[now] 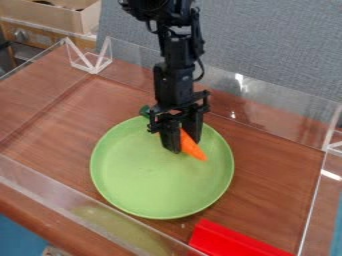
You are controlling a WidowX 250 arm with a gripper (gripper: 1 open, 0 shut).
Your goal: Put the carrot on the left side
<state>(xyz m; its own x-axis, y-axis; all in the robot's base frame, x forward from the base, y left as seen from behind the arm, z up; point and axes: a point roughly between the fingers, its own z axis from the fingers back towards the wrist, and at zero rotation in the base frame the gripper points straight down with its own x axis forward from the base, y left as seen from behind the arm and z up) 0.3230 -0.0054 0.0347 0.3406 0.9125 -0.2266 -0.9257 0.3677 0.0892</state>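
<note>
The carrot (195, 151), small and orange, hangs tilted just over the green plate (134, 180), its tip pointing to the lower right above the plate's upper right part. My gripper (175, 136) points down onto it from above and is shut on its middle, which the black fingers (166, 130) hide. Whether the carrot's tip touches the plate I cannot tell.
A clear plastic wall (47, 172) rings the wooden table (80, 110). A flat red block (235, 241) lies at the front right edge. A white wire triangle (91, 56) stands at the back left, with cardboard boxes (54, 15) behind it.
</note>
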